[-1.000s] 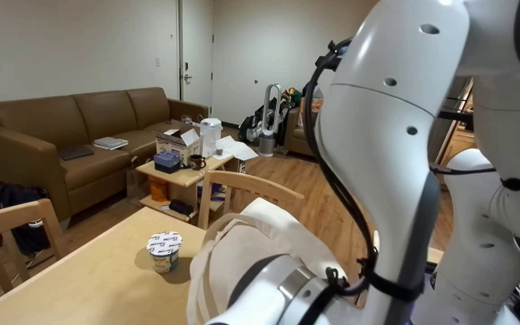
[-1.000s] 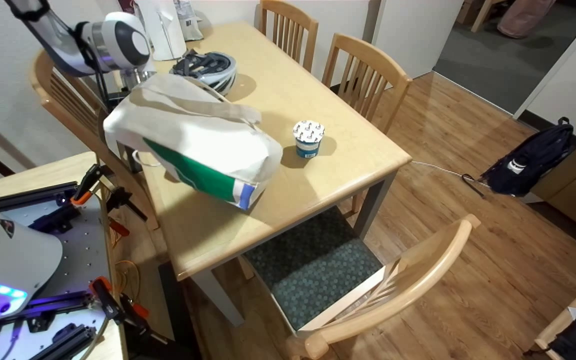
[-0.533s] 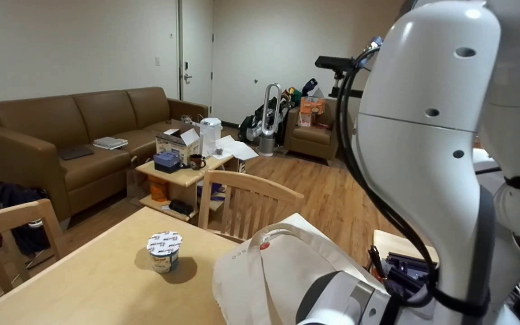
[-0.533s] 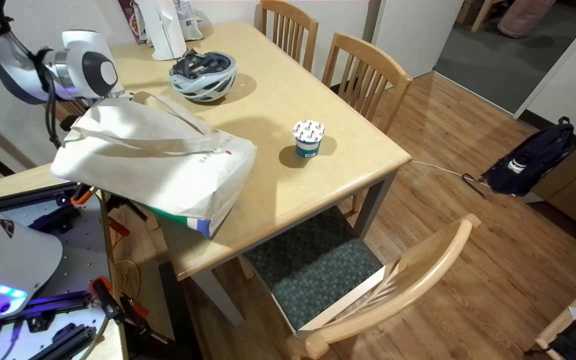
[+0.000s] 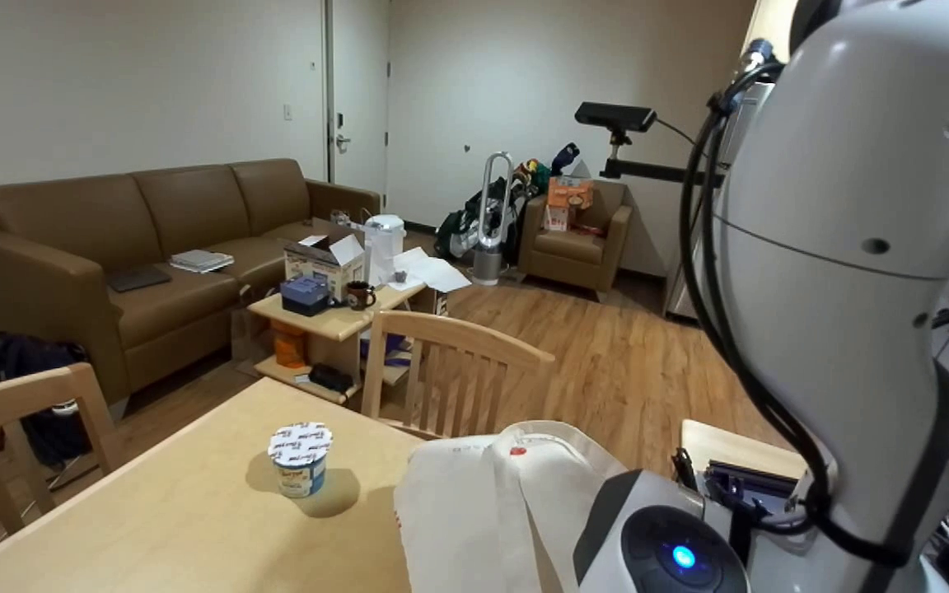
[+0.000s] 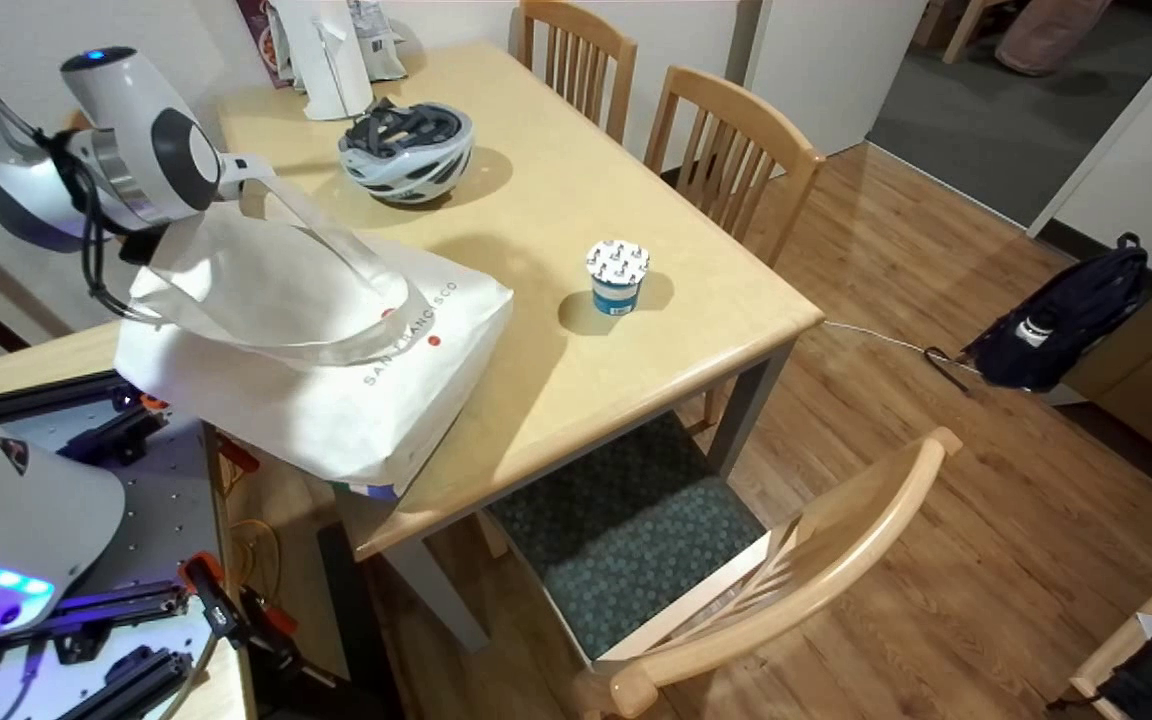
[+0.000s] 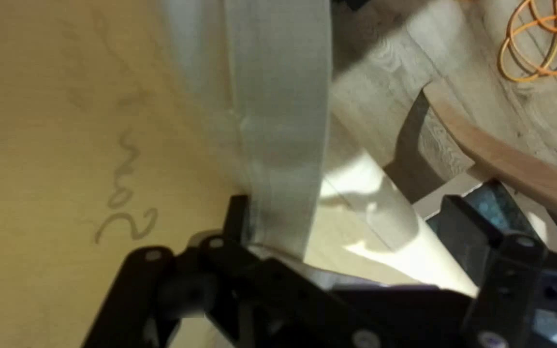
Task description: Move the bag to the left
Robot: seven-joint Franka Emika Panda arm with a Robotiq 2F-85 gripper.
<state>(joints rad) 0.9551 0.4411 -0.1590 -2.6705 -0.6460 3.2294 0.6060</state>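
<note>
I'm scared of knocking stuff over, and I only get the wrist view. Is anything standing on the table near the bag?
Observer: Yes, a small cup stands upright on the table.
Operator: Uh-oh, is it squished up against anything?
Observer: No, in both exterior views some table shows between it and the bag.
Operator: Phew! Anything else up there?
Observer: Yes, a helmet, lying with its inside facing up.

Pale rectangular wooden table (image 6: 726, 310), small round blue-and-white cup (image 6: 616, 290) upright on it, pale grey bicycle helmet (image 6: 408, 165) lying upturned there, brown cushioned sofa (image 5: 194, 218) along an off-white wall (image 5: 153, 82), dark blue backpack (image 6: 1086, 300) on the wooden floor (image 6: 896, 250), silver loop-shaped fan (image 5: 487, 265) near a brown armchair (image 5: 565, 262)
</note>
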